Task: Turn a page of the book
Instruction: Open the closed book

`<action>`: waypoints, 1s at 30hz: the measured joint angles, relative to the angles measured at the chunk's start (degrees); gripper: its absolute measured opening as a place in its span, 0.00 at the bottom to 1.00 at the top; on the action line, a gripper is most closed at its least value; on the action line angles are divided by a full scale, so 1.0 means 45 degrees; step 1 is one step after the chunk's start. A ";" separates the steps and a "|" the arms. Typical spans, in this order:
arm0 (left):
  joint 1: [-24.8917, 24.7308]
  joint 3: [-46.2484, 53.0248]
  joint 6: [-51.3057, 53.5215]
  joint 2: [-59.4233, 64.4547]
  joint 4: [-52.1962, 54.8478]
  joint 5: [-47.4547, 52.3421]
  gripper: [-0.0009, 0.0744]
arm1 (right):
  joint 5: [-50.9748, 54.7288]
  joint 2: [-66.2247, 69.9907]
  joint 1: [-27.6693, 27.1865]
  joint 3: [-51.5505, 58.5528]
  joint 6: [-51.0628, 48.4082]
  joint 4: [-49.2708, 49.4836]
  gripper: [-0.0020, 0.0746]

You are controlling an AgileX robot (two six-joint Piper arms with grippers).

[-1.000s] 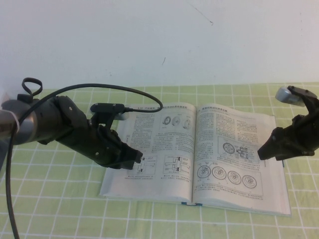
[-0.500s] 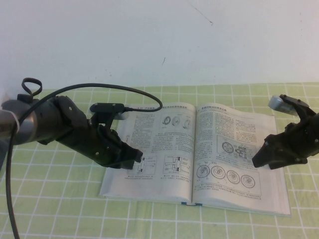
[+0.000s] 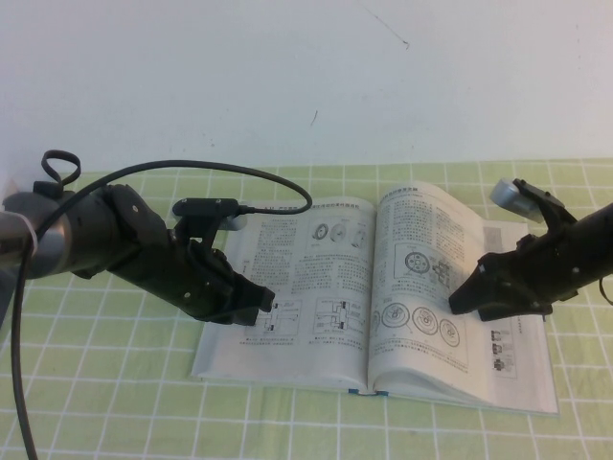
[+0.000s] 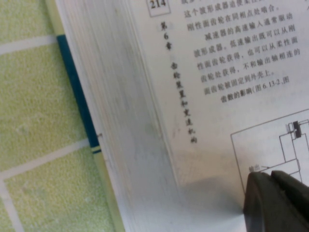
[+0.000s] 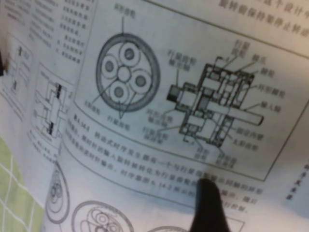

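Desk (image 3: 115,402), covered by a green cloth with a white grid. On it lies the open book (image 3: 287,287), greyish-white leaves of dense Chinese text and gear diagrams, teal-blue cover edge; the left wrist view reads "214" and a vertical "第6章" heading. The page (image 3: 421,278), thin paper with four round diagrams, bows up off the right-hand stack. Right gripper (image 3: 460,300), fingers together, presses its surface. Left gripper (image 3: 263,302), fingers together, rests on the left-hand leaf.
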 joint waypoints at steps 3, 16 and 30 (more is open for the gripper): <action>0.0000 0.0000 0.0000 0.0000 -0.0011 0.0000 0.01 | 0.0000 0.0081 0.0027 0.0000 -0.0194 0.0323 0.60; 0.0000 0.0000 0.0030 0.0000 -0.0041 0.0000 0.01 | 0.0358 0.0183 0.0058 0.0000 -0.1263 0.1730 0.60; 0.0000 0.0000 0.0030 0.0000 -0.0116 -0.0029 0.01 | 0.1909 0.0211 -0.0153 -0.0596 -0.1728 0.2698 0.60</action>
